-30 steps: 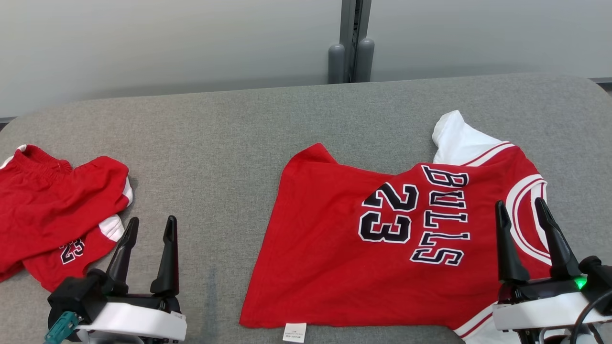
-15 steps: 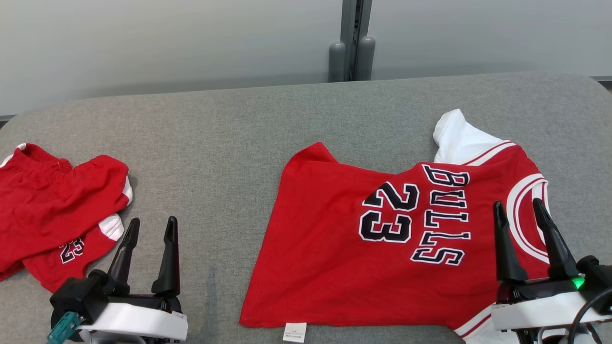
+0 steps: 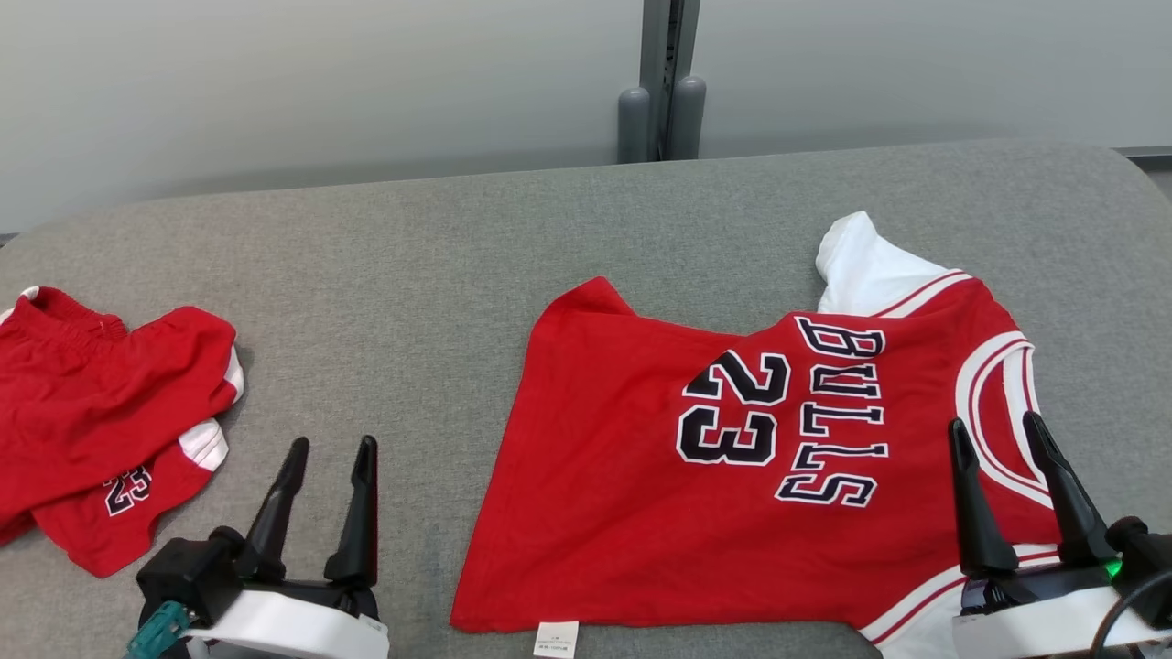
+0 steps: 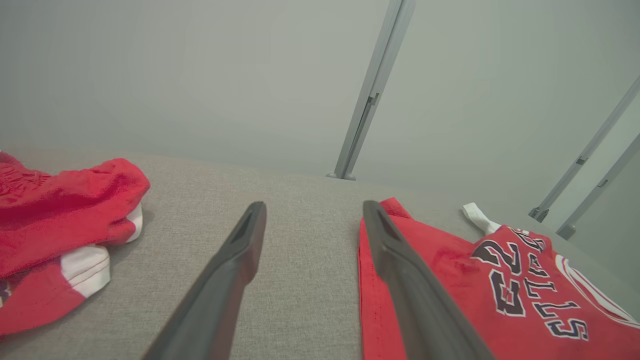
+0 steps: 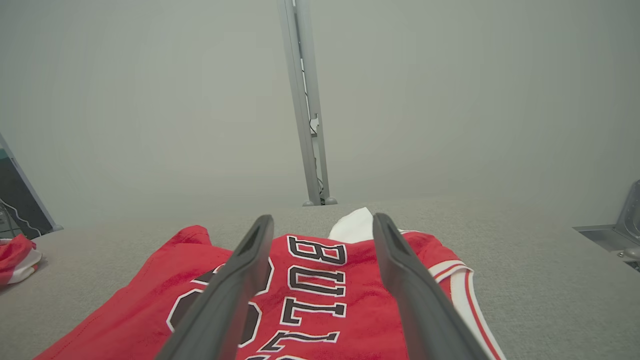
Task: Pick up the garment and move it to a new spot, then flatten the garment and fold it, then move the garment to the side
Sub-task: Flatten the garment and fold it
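The garment, a red jersey with "BULLS 23" in black and white sleeve trim, lies spread on the grey padded table, right of centre, its white label at the near edge. My right gripper stands open over the jersey's collar end, nothing between its fingers; the right wrist view has the lettering of the jersey between the open right gripper. Left of the jersey's hem, my left gripper is open above bare table. In the left wrist view the left gripper has the jersey on its right.
Crumpled red shorts with white trim lie at the table's left edge, also seen as shorts and shorts. A grey post stands behind the table's far edge against a pale wall.
My left gripper has moved right, toward the jersey's hem, and away from the shorts. Both grippers sit a little lower in the head view, which has shifted slightly. The jersey lies as before.
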You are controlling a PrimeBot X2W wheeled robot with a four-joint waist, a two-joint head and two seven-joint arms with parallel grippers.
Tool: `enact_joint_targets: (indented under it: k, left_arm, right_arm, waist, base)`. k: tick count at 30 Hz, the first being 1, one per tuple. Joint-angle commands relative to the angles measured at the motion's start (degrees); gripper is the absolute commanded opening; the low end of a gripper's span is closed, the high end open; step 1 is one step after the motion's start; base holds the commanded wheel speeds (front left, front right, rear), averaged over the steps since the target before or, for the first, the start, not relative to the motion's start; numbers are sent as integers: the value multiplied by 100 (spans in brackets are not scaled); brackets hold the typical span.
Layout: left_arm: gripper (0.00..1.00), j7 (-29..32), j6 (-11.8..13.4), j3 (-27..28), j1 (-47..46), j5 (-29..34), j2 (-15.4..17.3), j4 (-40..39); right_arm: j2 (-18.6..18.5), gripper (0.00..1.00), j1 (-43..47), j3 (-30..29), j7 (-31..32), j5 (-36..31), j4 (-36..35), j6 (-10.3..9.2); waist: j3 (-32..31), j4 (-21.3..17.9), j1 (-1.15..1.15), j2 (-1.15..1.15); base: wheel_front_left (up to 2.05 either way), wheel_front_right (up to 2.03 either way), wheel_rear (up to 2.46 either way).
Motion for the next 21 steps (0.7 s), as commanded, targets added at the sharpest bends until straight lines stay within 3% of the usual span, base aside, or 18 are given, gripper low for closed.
enact_joint_targets:
  k: [1, 7, 15, 21]
  left_arm:
    - [100, 100, -40, -52, 87, -42, 14, 10]
    - [100, 949, -41, -243, 146, -380, 18, -180]
    - [100, 2168, 197, -511, 235, -380, 220, -480]
    - [100, 2570, 335, -544, 325, -448, 273, -710]
  right_arm:
    - [-93, 100, 96, 4, 37, 81, -14, 2]
    - [-301, 100, 315, -147, 678, 393, -342, 2]
    - [-177, 100, 515, -432, 2524, 851, -654, 3]
    - [-62, 100, 779, -656, 3607, 1027, -1088, 3]
  waist:
    - [-22, -65, 0, 0]
    - [122, -275, 0, 0]
    - [368, -397, 0, 0]
    - [409, -396, 0, 0]
  base:
    - [0, 0, 0]
    - [0, 0, 0]
    - [0, 0, 0]
    - [0, 0, 0]
